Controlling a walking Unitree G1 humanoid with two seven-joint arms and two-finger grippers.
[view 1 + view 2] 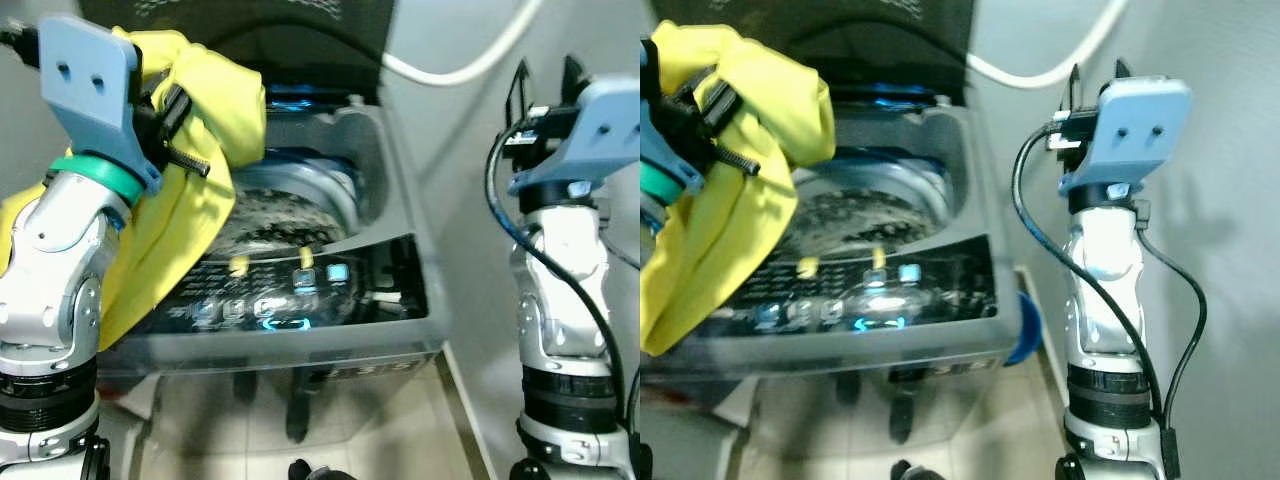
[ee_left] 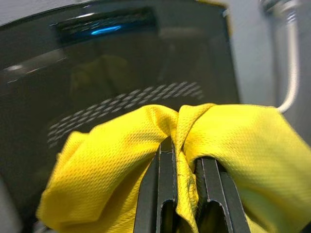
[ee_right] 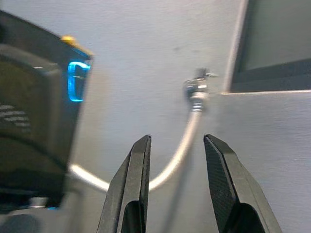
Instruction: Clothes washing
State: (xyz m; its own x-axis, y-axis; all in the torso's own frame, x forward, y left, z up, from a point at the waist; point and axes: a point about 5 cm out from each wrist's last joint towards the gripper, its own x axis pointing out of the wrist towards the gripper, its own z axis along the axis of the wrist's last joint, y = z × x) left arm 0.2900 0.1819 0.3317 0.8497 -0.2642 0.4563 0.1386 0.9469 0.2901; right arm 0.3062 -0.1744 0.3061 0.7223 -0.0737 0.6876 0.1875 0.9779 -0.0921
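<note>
Setting: narrow laundry corner with a pale grey wall (image 1: 1220, 60) and a light tiled floor (image 1: 400, 430).

Item 1. Washing machine (image 1: 400, 330), top-loading, grey body, lid (image 2: 121, 73) raised upright at the back. The dark glossy lid shows a patch of pale dashes and a blue glow near its upper edge. The perforated metal drum (image 1: 285, 205) stands open below. The front control panel (image 1: 300, 295) carries lit blue indicators.

Item 2. White hose (image 1: 450, 70), curving along the wall behind the machine to a metal tap fitting (image 3: 197, 90), which sits beside a dark-framed panel (image 3: 277, 43).

Item 3. Yellow garment (image 1: 200, 180), mesh-textured. It is held in the air above the left front part of the machine, its bulk draped down past the machine's left edge and across the left arm.

Item 4. Left gripper (image 2: 187, 194), clenched on a fold of the yellow garment; the cloth bunches between and over both black fingers (image 2: 165, 189).

Item 5. Right gripper (image 3: 175, 189), released, fingers parted with nothing between them, raised to the right of the machine and pointed toward the wall and hose.
</note>
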